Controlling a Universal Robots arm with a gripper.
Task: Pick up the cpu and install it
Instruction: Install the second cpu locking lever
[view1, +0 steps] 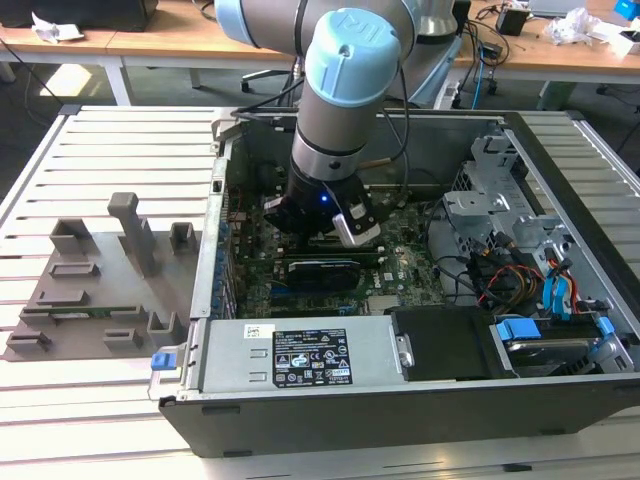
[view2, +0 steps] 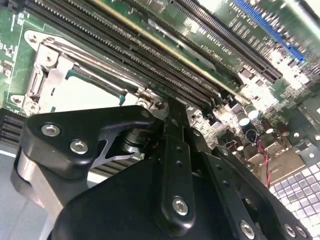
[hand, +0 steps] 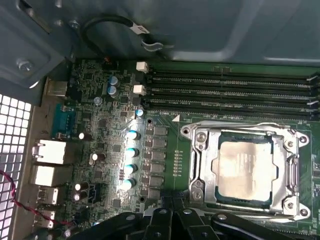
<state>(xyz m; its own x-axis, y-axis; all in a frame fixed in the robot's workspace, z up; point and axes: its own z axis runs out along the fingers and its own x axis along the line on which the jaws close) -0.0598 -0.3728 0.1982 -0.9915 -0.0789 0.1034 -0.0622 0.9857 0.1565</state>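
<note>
The cpu (hand: 247, 169), a flat square chip with a silvery-grey top, lies inside the metal socket frame (hand: 200, 165) on the green motherboard (hand: 165, 125). Nothing touches it. My gripper (hand: 172, 226) shows as black linkage at the edge of the first wrist view, just off the socket's side and apart from the chip. In the exterior view the gripper (view1: 328, 218) reaches down into the open computer case (view1: 330, 410) over the motherboard. The second wrist view has the gripper's black body (view2: 170, 165) in front, with the socket frame (view2: 50, 67) beyond it.
Memory slots (hand: 230, 92) run along one side of the socket, and capacitors (hand: 131, 150) stand on another. A power supply (view1: 300, 355) and drive bays with cables (view1: 520, 260) fill the case. Grey fixture blocks (view1: 130, 235) stand on the slatted table at the exterior view's left.
</note>
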